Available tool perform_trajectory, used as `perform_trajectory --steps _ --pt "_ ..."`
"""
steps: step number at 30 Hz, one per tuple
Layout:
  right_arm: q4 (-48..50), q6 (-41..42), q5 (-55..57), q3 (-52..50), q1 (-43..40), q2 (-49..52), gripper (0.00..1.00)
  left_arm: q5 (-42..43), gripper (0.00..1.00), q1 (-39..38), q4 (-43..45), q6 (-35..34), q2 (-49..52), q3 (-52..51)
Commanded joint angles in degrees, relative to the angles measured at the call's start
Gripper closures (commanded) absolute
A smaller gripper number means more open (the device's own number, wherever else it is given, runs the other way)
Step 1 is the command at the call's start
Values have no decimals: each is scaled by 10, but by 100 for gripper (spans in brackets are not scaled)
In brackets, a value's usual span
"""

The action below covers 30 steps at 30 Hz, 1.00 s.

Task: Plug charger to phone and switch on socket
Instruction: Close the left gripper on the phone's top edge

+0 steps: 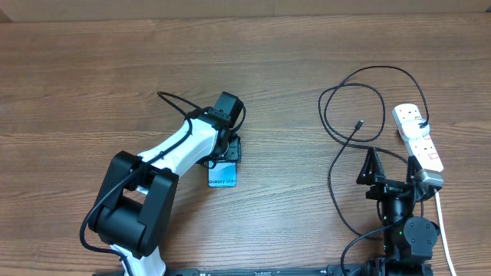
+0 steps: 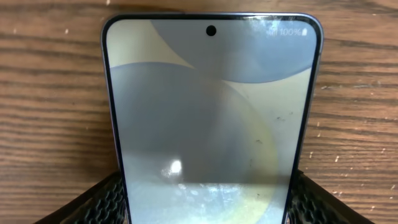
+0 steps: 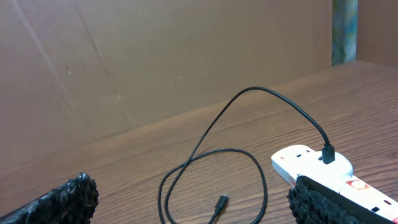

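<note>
"Two bits of writing read clearly on my feeds: 'Galaxy S24' on the phone (image 1: 222, 179) from overhead, with whatever follows too small to call, and '100%' in the screen's top corner on the left wrist feed."

"Where is the phone?"

"Left of centre over the wooden table (image 1: 92, 69). I cannot tell whether it lies flat or is lifted. My left gripper (image 1: 228, 151) hides one end of it from above, and the wrist feed cuts off its lower part. Black fingers (image 2: 102, 199) sit against both long edges, but I am not pinching it."

"And the right side?"

"My right gripper (image 1: 393, 170) is spread wide with nothing between its fingers, just beside the near end of the socket (image 1: 418, 134) on the table's right. The charger (image 1: 368, 73) is plugged into the socket's far end and loops across the wood. Its plug tip (image 1: 360, 123) lies loose, well apart from the phone."

"The switch?"

"A red mark (image 3: 357, 185) shows on the strip, but one finger covers that end on the right wrist feed. The lettering is blurred, and I cannot tell the switch's position."
</note>
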Motion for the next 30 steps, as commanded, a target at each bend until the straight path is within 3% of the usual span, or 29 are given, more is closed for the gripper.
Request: perform_trajectory --steps 1,14,28,30 --pt "2 -2 -1 -6 -1 -4 0 -3 33 0 -6 -46 18 -2" --pt "2 -2 -1 -6 -1 -4 0 -3 0 0 -19 -47 18 -2" --pt "2 -2 -1 -6 -1 -4 0 22 0 0 -21 3 18 -2" --pt "2 -2 -1 -6 -1 -4 0 22 7 0 -21 3 18 -2"
